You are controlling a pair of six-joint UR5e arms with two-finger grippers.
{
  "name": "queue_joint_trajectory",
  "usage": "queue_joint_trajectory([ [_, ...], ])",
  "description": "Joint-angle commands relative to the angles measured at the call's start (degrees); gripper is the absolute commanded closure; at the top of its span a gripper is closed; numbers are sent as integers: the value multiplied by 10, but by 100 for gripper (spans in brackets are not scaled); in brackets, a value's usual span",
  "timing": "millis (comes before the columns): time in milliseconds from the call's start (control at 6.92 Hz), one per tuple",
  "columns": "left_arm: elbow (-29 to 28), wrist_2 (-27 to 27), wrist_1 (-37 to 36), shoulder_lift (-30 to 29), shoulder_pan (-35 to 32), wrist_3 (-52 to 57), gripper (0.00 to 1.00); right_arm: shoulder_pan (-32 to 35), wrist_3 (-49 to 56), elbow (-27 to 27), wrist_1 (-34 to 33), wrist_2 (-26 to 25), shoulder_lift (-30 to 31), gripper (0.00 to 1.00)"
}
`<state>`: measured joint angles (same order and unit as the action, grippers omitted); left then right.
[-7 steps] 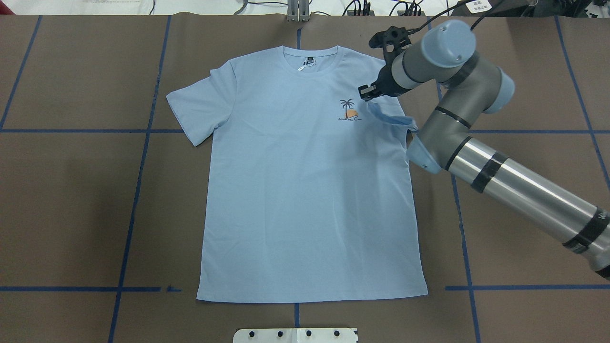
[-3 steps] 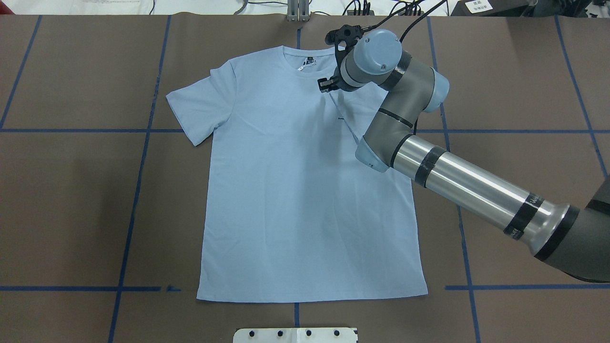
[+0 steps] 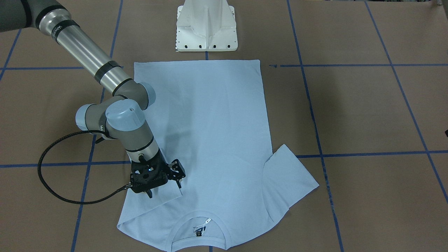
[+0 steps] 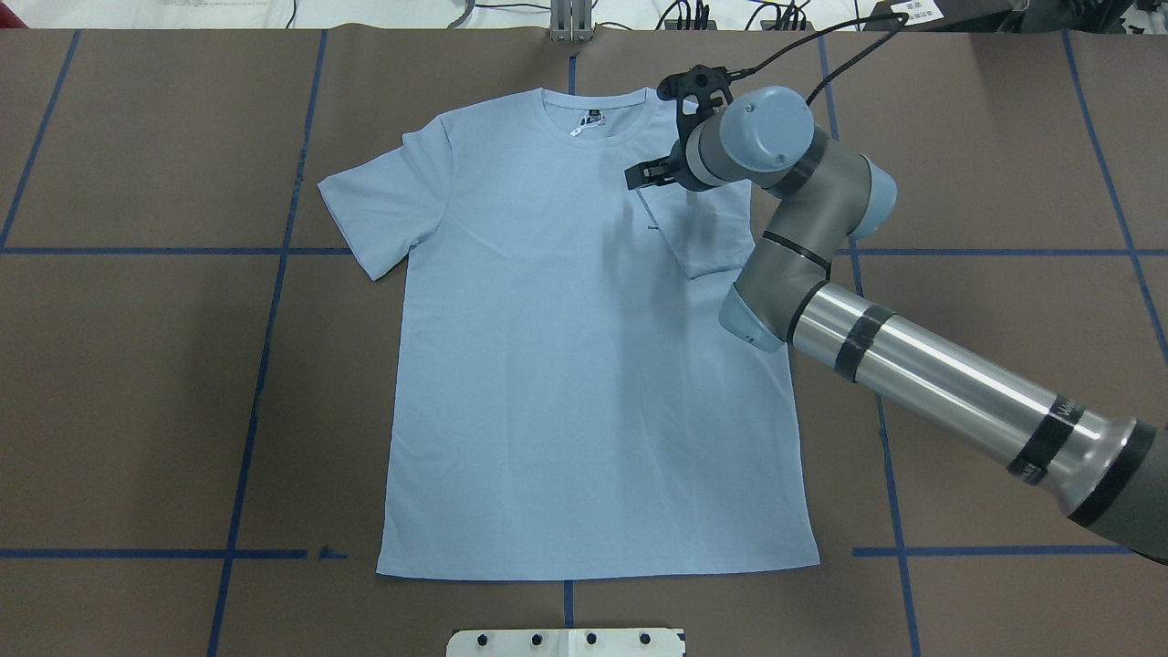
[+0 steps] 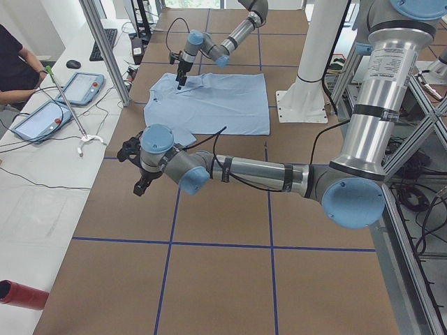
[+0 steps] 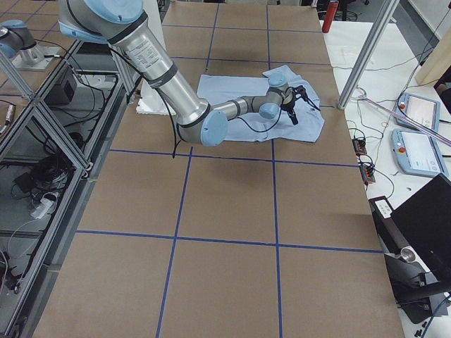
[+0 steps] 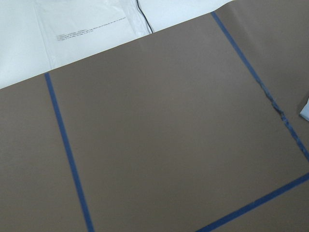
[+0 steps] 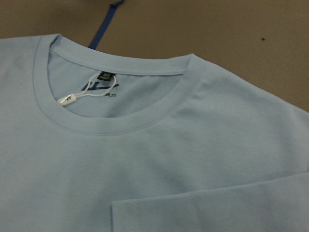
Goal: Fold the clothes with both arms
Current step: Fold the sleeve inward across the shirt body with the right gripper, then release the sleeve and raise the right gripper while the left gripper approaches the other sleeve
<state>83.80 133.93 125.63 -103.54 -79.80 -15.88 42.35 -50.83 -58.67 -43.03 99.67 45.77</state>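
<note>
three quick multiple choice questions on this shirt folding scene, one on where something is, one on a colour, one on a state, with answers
1. Where does the T-shirt's right-side sleeve lie?
A spread out flat to the side
B folded in onto the shirt's body
C bunched under the hem

2. What colour are the grid lines on the table?
A red
B yellow
C blue

3. How is the right gripper?
A open, holding nothing
B shut on the collar
C shut on the hem

Answers:
1 B: the sleeve lies flat across the upper body.
2 C: blue lines cross the brown table cover.
3 A: its fingers stand apart above the folded sleeve.
</note>
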Motion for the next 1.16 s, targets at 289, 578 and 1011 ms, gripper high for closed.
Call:
queue_joint_trajectory([
  [289,-5,-183,31,-93,210,-306,0,107,6,-33,-96,217,13,0],
  [578,-21,-239,40,-106,262,-355,0,144,16,-60,-110,242,18,0],
  [1011,-96,-307,62,-154,292,-413,4,176,82,-145,-253,273,43,0],
])
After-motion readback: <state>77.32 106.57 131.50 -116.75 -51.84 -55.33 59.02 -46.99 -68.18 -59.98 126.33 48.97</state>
